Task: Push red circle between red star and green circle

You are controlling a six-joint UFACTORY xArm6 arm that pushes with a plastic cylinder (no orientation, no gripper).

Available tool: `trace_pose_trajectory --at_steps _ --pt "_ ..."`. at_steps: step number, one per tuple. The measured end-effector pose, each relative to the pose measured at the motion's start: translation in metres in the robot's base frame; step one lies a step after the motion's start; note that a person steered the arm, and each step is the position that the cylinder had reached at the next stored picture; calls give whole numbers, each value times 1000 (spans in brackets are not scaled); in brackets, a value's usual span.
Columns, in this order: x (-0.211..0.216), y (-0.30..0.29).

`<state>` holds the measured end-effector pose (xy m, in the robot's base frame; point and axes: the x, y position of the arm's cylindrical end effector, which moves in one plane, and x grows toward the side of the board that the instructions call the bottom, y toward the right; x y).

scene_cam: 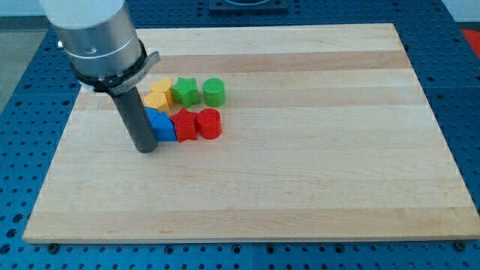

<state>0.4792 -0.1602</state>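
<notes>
Camera view shows our wooden board (300,165) lying on a blue perforated bench (465,97); it holds no container, only loose blocks gathered in one cluster toward the view's upper left. Our arm's grey housing (94,34) hangs over that corner, and the dark rod (135,116) drops from it. We carry no gripper, so nothing opens, closes or grips: my tip (146,149) rests on the board just to the view's left of the red star (184,124), beyond the blue blocks.

We count seven or eight blocks. Two are red: the star and the red circle (209,123), which sits touching the star's right side. Two are green: a green star (185,91) above the red star, and the green circle (214,91) above and to its right. Two yellow blocks lie up-left of the red star, shapes unclear. Blue blocks (160,125), partly hidden by the rod, touch its left; we cannot tell whether one or two.
</notes>
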Motion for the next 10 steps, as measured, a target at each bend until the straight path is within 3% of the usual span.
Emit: trace_pose_trajectory --at_steps 10 --pt "7 33"
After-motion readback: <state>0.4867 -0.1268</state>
